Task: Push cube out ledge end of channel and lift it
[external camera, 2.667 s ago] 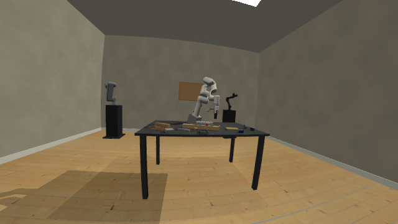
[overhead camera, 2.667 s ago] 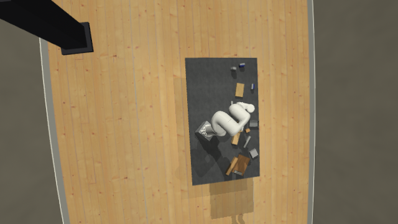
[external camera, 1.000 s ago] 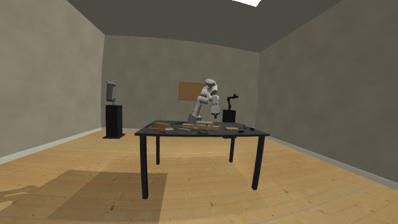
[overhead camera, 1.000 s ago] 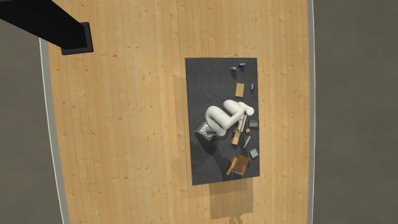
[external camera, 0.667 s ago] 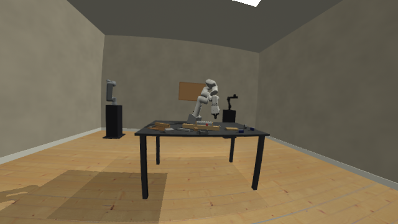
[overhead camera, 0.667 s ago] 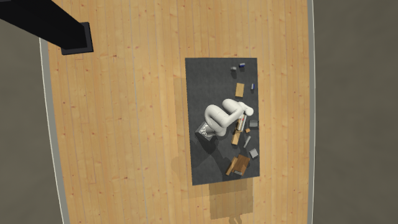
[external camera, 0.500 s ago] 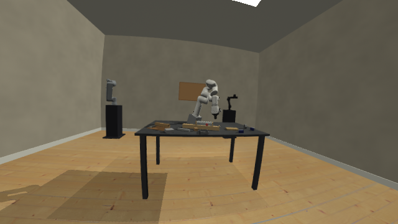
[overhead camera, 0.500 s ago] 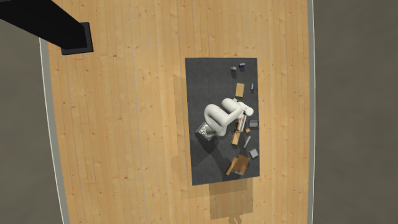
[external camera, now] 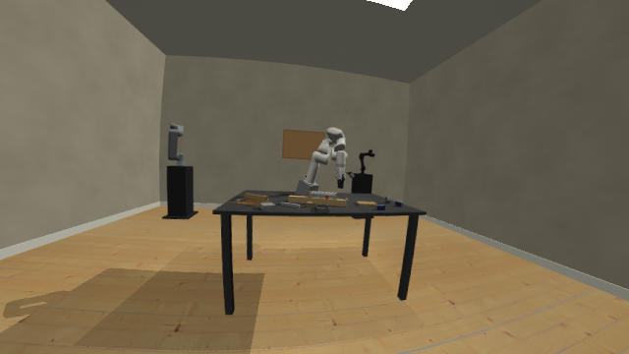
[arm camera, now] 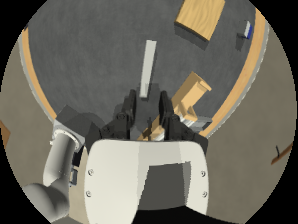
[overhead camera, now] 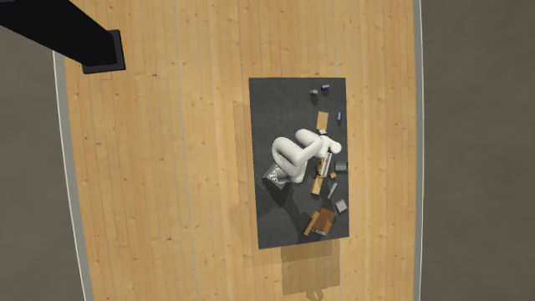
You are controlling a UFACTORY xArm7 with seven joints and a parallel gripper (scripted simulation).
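The long wooden channel (overhead camera: 322,169) lies on the dark table, right of the arm's base; it also shows in the side view (external camera: 319,200). A small red cube (external camera: 326,197) sits inside it, near the middle. My gripper (external camera: 339,185) hangs above the table near the channel's right end in the side view, pointing down. In the wrist view the dark fingers stand partly apart with nothing held between them. A thin grey rod (arm camera: 148,66) lies on the table just ahead of the fingertips. The end of the channel lies to its right.
A flat wooden plate (overhead camera: 322,120) (arm camera: 201,12) lies beyond the gripper, with a small blue item (overhead camera: 339,116) beside it. A grey tray (overhead camera: 341,166), a grey stick (overhead camera: 332,190), a grey block (overhead camera: 341,206) and a wooden structure (overhead camera: 321,221) lie near the channel. The table edge is close on the right.
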